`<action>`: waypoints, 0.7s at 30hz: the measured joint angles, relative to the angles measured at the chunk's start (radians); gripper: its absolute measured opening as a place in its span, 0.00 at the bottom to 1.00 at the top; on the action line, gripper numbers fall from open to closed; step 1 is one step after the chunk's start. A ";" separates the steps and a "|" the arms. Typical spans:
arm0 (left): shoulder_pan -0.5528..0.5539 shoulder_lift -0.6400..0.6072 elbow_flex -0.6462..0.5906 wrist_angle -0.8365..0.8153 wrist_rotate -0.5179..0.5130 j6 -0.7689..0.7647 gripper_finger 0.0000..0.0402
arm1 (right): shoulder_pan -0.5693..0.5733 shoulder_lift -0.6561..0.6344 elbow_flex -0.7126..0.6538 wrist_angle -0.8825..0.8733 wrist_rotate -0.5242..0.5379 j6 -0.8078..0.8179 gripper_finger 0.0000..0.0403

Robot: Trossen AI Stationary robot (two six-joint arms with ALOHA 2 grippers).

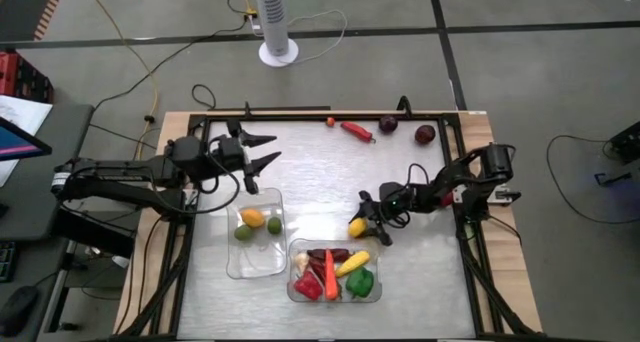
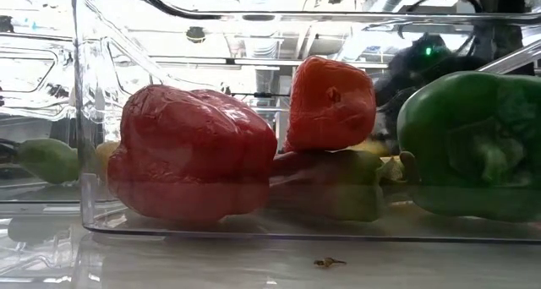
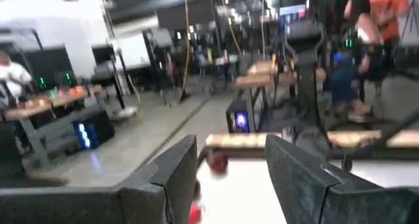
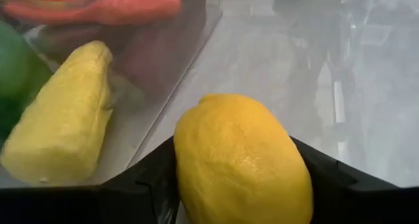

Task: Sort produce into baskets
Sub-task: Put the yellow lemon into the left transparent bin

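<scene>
The table (image 1: 430, 282) is a pale sheet bounded by a dark raised frame, and most of its right and far portions lie bare, so I have room to lift and swing. Two clear tubs stand on it. The left tub (image 1: 232, 267) holds a lemon and two limes; the near tub (image 1: 296, 294) holds peppers, a carrot-like orange piece and other vegetables, and is crowded. My left arm waits raised over the table's far left corner, its claw (image 1: 262, 152) parted a little and holding nothing. My right claw (image 1: 368, 225) is down at the table just beside the near tub's right far corner, with its jaws set on either flank of a lemon (image 4: 242, 162); the right wrist view shows both dark fingers against the fruit's sides, though I judge the grip only just taken and not yet proven by a lift. The lemon sits on the table, near but outside the tub wall (image 4: 190, 47). I judge it a light, hollow, stiff toy with a smooth, faintly pebbled skin, liable to slip or roll out endwise if pinched off-centre; the hold belongs across its broadest middle, as placed. The chief hazard is the near tub's rim, which must be cleared on the way to the left tub. Still loose at the far edge: a red chilli (image 1: 356, 131) and two dark purple rounds (image 1: 388, 124).
</scene>
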 joint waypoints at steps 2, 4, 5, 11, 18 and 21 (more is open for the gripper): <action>0.000 0.000 0.000 0.063 0.019 0.019 0.42 | -0.013 -0.059 0.001 -0.023 -0.001 0.019 0.60; 0.000 0.000 0.000 0.125 0.050 0.044 0.42 | -0.027 -0.151 0.003 -0.075 0.001 0.020 0.61; 0.000 0.000 0.000 0.157 0.070 0.053 0.42 | -0.035 -0.197 0.005 -0.113 0.011 0.016 0.62; 0.000 0.018 0.000 0.229 0.100 0.064 0.42 | -0.068 -0.404 0.137 -0.437 0.151 0.006 0.63; 0.000 0.075 0.000 0.239 0.085 0.092 0.42 | -0.021 -0.209 0.501 -0.636 0.157 0.002 0.63; 0.000 0.065 0.000 0.229 0.104 0.104 0.42 | -0.005 -0.074 0.665 -0.712 0.150 -0.020 0.63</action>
